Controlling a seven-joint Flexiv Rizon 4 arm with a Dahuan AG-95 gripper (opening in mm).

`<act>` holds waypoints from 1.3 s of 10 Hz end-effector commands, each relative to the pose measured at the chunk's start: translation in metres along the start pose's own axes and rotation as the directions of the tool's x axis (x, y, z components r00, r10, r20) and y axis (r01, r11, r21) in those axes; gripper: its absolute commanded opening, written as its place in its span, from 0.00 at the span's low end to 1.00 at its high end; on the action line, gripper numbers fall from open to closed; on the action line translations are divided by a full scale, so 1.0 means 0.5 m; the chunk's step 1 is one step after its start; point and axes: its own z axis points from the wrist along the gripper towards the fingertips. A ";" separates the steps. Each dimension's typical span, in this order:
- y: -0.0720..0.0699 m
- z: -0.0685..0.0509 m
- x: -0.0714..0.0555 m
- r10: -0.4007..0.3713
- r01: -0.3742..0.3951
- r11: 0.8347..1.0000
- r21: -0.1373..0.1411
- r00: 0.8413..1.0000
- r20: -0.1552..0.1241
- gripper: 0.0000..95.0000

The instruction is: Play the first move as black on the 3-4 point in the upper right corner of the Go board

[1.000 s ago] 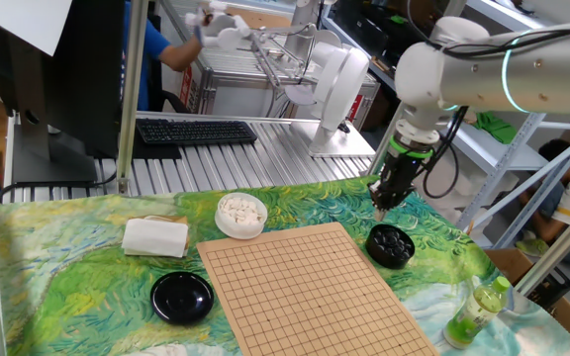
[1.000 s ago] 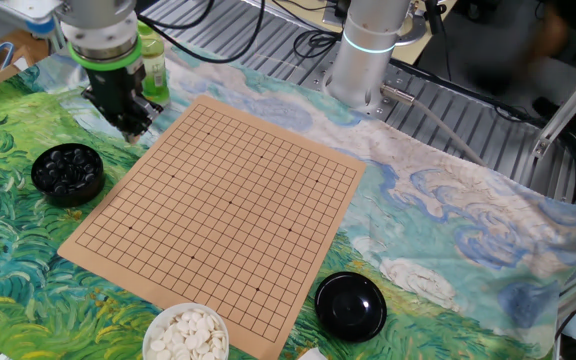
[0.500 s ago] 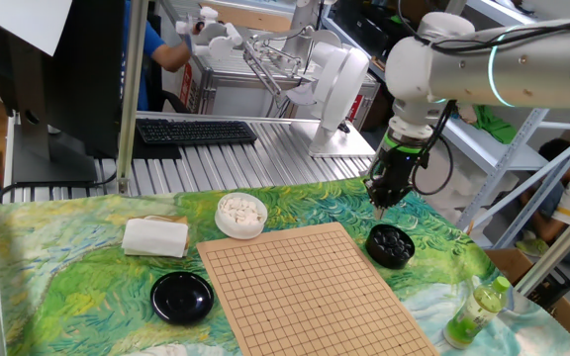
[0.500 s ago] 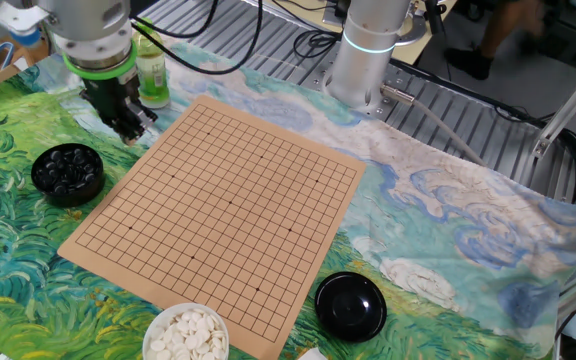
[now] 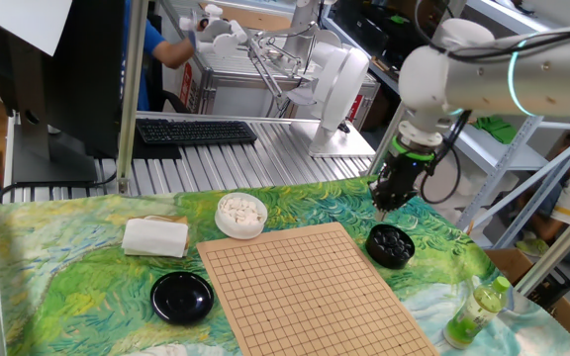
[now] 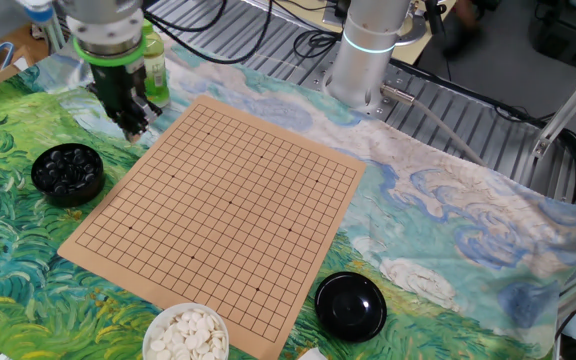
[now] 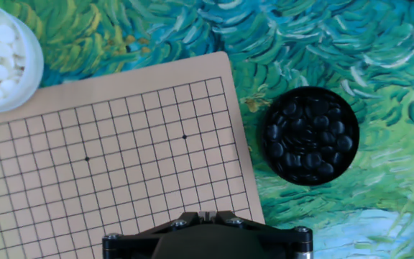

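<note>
— So, where are the black stones?
— In their bowl just beside the Go board; the board carries none.
— And the gripper?
— Fingers together, hanging above the board near its edge; a pinched stone may be too small to see.

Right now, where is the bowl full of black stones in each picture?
One fixed view: the bowl of black stones sits right of the Go board, below the fingers.
The other fixed view: the bowl is at the left, beside the board's left edge.
Hand view: the bowl is right of the board.
Shared landmark: the Go board.
</note>
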 end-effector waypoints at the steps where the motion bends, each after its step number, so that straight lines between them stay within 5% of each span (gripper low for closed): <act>1: -0.003 -0.004 -0.002 0.011 -0.011 0.999 0.045 1.000 -0.003 0.00; 4: -0.039 0.007 -0.040 -0.009 0.008 0.997 0.073 1.000 0.023 0.00; 6: -0.105 0.025 -0.088 -0.051 0.049 0.997 0.053 0.998 0.024 0.00; 11: -0.236 0.073 -0.158 -0.095 0.094 0.994 0.049 0.995 0.026 0.00; 13: -0.253 0.079 -0.163 -0.061 0.060 0.997 0.043 0.998 0.030 0.00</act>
